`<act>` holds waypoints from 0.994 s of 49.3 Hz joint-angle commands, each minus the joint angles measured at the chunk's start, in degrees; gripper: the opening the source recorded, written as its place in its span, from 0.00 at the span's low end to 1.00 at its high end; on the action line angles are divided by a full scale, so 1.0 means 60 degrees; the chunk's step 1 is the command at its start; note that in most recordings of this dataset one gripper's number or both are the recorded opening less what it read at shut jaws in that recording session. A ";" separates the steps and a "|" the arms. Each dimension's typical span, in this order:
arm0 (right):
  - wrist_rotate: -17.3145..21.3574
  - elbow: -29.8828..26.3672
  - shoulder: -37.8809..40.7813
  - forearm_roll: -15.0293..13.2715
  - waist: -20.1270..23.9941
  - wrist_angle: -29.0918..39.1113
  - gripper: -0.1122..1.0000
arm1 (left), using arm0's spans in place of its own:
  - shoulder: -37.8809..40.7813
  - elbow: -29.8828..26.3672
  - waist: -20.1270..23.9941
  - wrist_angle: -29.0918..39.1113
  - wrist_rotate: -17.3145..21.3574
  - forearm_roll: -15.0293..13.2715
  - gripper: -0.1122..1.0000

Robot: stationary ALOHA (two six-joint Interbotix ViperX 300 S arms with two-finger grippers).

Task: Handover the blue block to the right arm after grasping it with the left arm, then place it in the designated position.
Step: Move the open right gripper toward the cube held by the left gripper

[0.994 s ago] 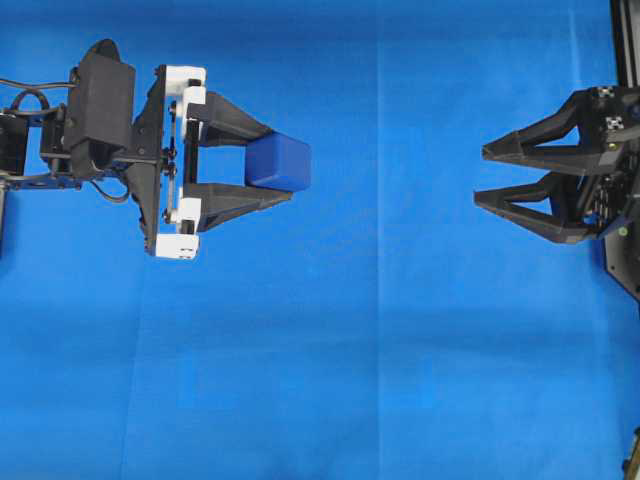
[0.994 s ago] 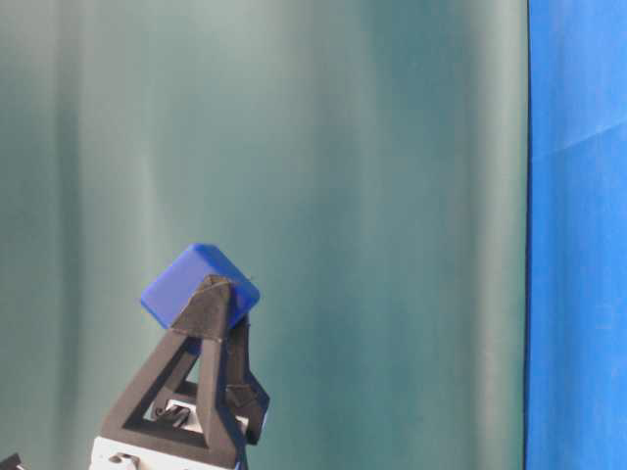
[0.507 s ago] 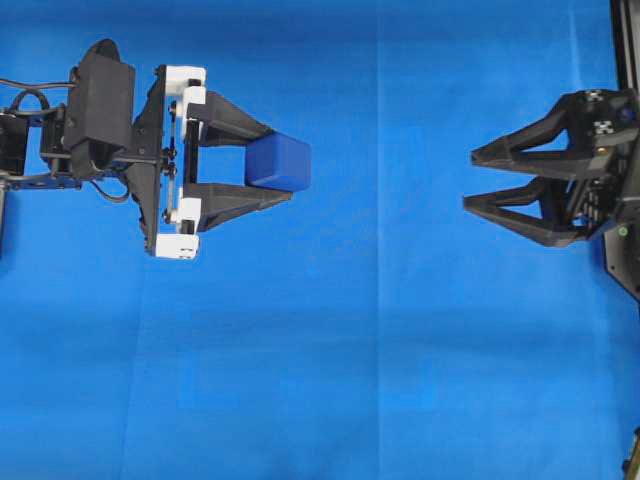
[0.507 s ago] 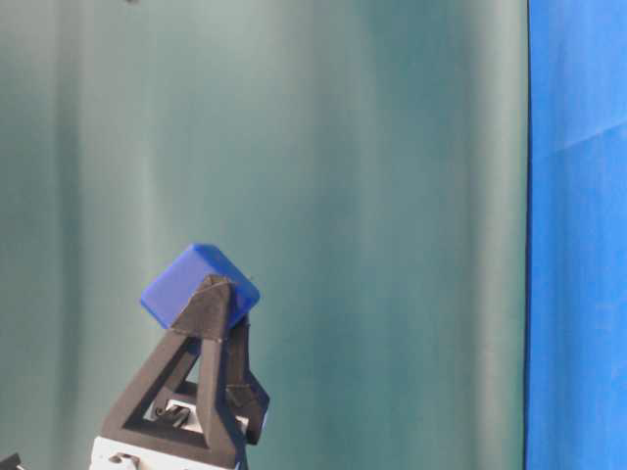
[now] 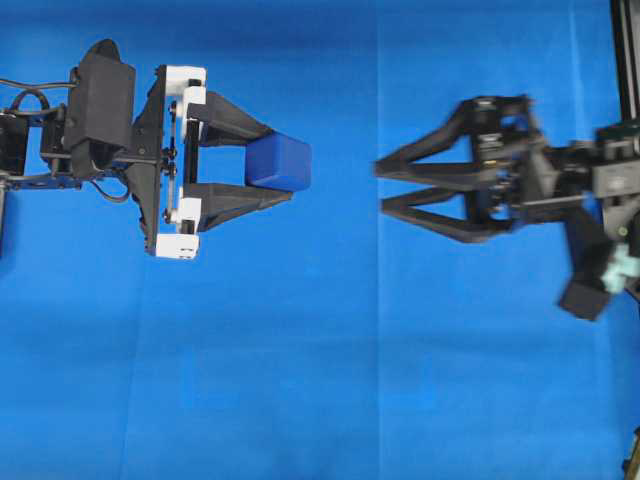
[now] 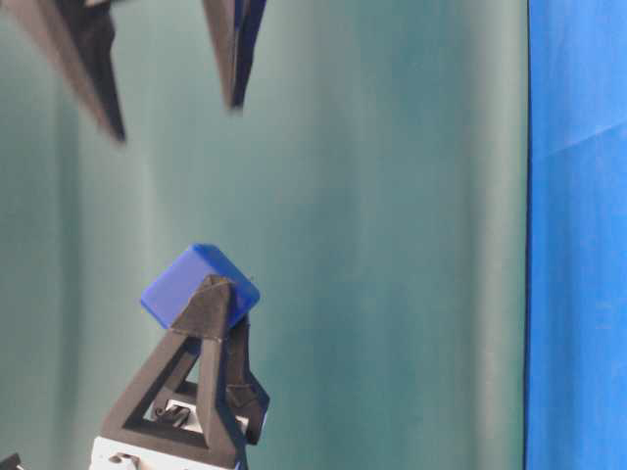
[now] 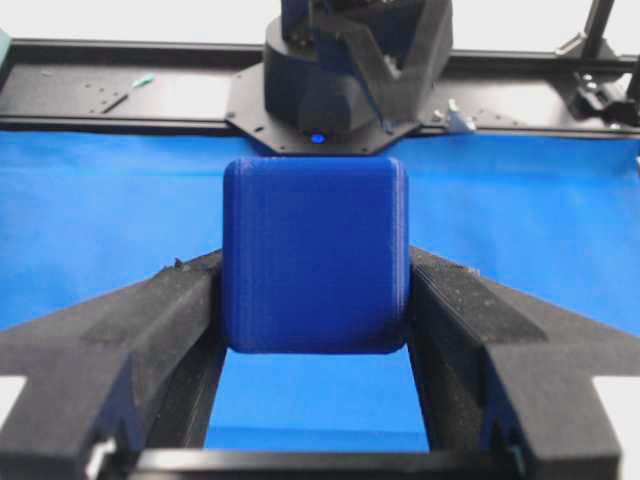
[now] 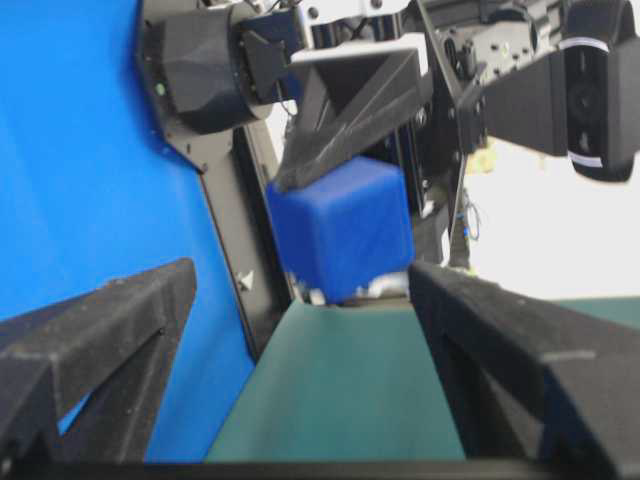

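Clamped on the blue block (image 5: 279, 162): left gripper (image 5: 283, 162), its two black fingers (image 5: 232, 121) pressed flat against opposite faces, white brackets (image 5: 186, 85) just behind them. Held clear of the blue cloth (image 5: 320, 380), block sticking out past the fingertips toward the right side of the overhead view. Seen from the left wrist camera as a rounded square (image 7: 315, 255) pinched between two dark pads (image 7: 180, 300), its top rising above them. Seen from table level as a tilted cube (image 6: 199, 282) perched on the tip of a black triangular finger (image 6: 206, 333), a green backdrop (image 6: 392, 235) behind.

Spread wide with nothing between: right gripper (image 5: 381, 185), all-black fingers (image 5: 440, 165) pointing at the block, tips near it but apart, a strip of bare cloth between. Blurred in the overhead view. Pale teal patch (image 5: 622, 268) on the wrist housing at the far right. From the right wrist camera, both fingers (image 8: 110, 340) low in the frame with the block (image 8: 340, 228) in the gap beyond them, gripped from above by the left arm's finger (image 8: 350, 100). From table level, two dark pointed tips (image 6: 232, 54) hanging down from the top edge, above and well apart from the block.
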 commanded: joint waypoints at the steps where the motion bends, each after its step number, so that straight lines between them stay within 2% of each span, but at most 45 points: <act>1: 0.0015 -0.0688 0.0454 -0.0176 0.0015 -0.0088 0.97 | -0.0205 -0.0088 0.0000 -0.0103 0.0000 -0.0015 0.51; 18: -0.0088 -0.2168 0.2036 -0.0850 -0.0088 -0.0088 0.97 | -0.0220 -0.0088 0.0000 -0.0073 -0.0015 -0.0015 0.51; 30: -0.0396 -0.2798 0.2593 -0.0894 -0.0176 0.0044 0.97 | -0.0205 -0.0088 -0.0015 -0.0044 -0.0015 -0.0015 0.51; 49: -0.0439 -0.2900 0.2695 -0.0894 -0.0190 0.0278 0.97 | -0.0205 -0.0088 -0.0015 -0.0029 -0.0015 -0.0015 0.51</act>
